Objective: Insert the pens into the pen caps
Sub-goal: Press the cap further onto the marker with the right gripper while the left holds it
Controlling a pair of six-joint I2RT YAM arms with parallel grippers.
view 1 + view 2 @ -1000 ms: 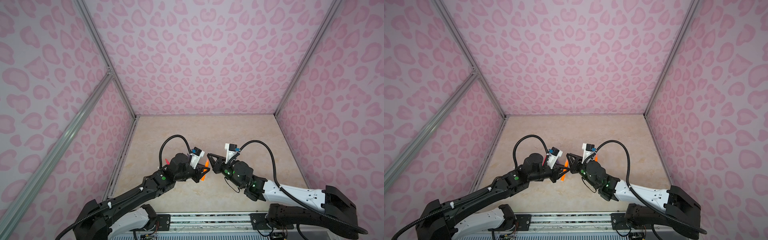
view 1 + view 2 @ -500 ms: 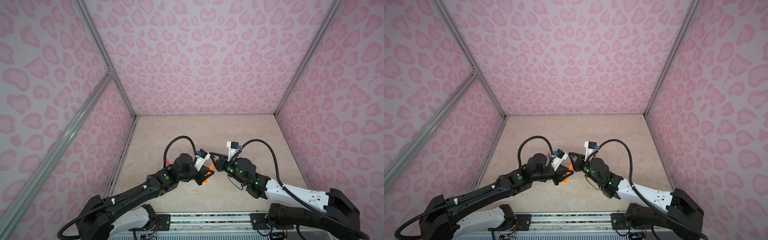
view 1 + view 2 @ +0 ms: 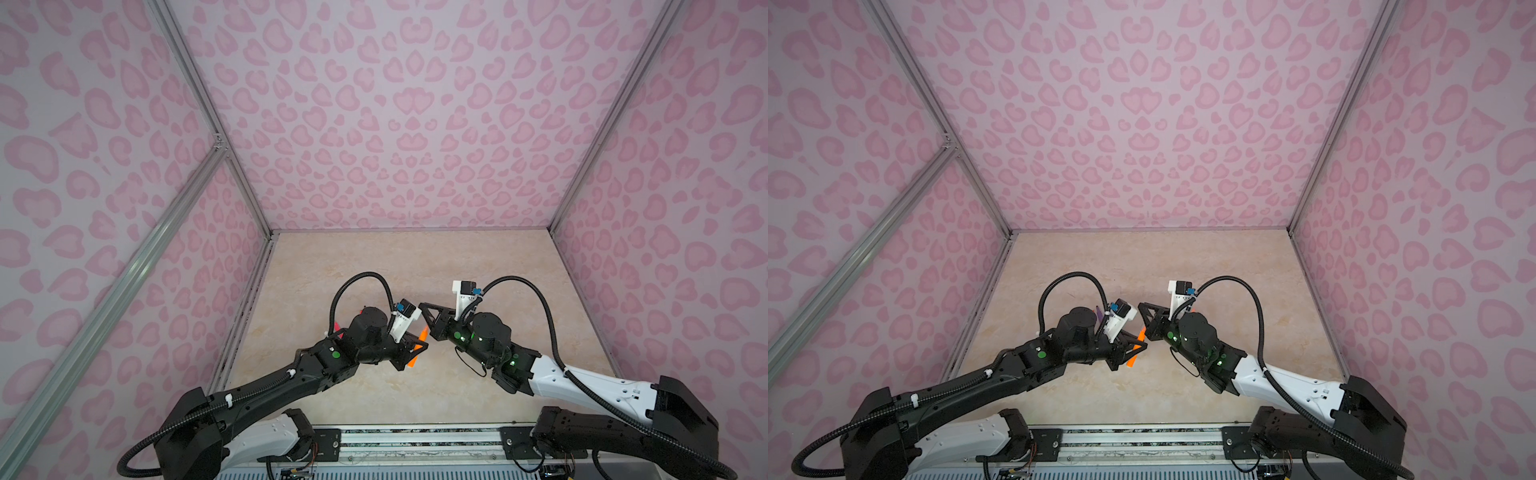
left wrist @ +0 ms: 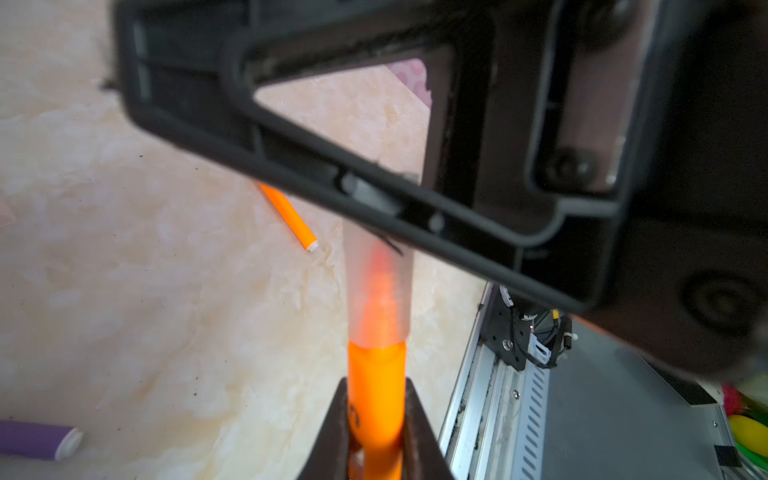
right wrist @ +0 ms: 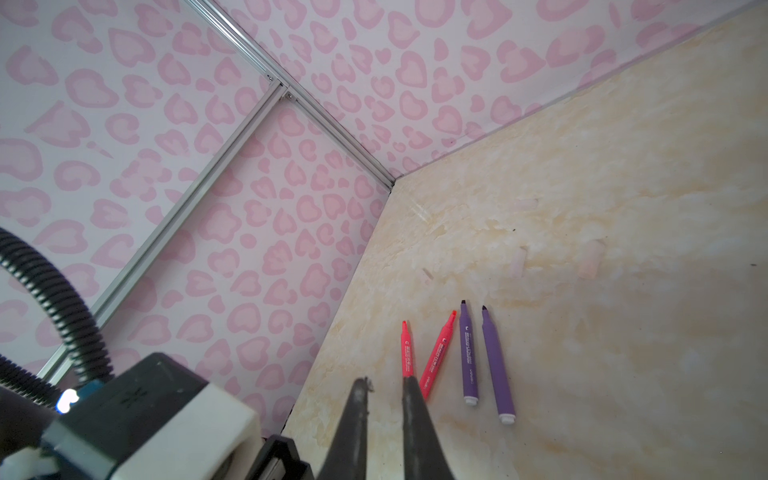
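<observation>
My left gripper [image 4: 376,386] is shut on an orange pen [image 4: 376,365], whose tip sits inside a clear pen cap [image 4: 376,291]. The cap's far end is hidden behind a finger [image 4: 332,166] of my right gripper [image 5: 386,384], which is shut with nothing showing between its jaws. In both top views the two grippers [image 3: 409,349] [image 3: 422,306] meet at the table's middle. A second orange pen [image 4: 289,218] lies on the table. Two pink-red pens [image 5: 407,353] and two purple pens [image 5: 496,365] lie side by side beyond the right gripper. Faint loose caps [image 5: 518,262] lie farther out.
Pink patterned walls enclose the beige table [image 3: 415,257] on three sides, and an aluminium post [image 3: 232,174] runs along the left wall. A metal rail [image 3: 415,436] borders the front edge. A purple pen's end [image 4: 37,438] lies close to my left gripper.
My left gripper has kept the orange pen close to the right gripper. The right jaws, slightly apart before, have closed.
</observation>
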